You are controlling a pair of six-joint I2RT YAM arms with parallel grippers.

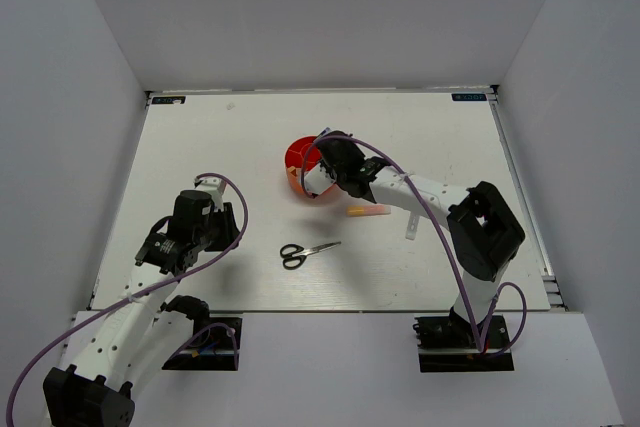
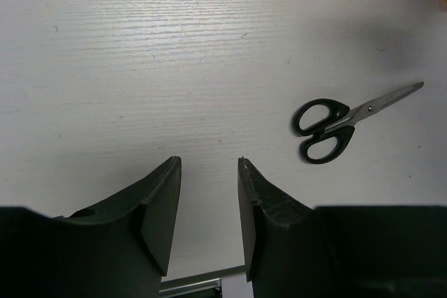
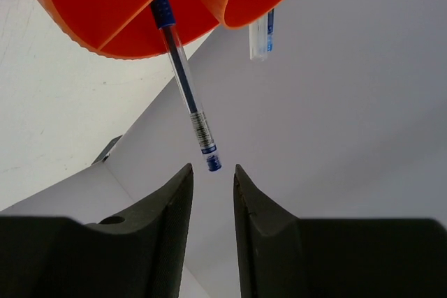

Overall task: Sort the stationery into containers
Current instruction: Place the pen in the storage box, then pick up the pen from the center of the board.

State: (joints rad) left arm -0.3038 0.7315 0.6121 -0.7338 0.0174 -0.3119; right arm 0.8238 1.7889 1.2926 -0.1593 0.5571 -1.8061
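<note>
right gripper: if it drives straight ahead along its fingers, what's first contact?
Most likely the blue pen: its free end sits just ahead of the right gripper, roughly in line with the finger gap. Behind it is the orange organiser. Depth is unclear.

Smooth orange plastic organiser point(image 3: 105, 5), clear plastic pen point(image 3: 186, 90), metal-bladed scissors point(image 2: 368, 109), matt grained table point(image 2: 140, 47).

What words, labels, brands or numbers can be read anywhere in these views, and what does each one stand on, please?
No text here is legible.
Too small to read: the blue sticker at the far right corner of the table.
Too small to read: the dark sticker at its far left corner.
Blurred: the printed band on the blue pen.
No marking shows on the scissors.
</note>
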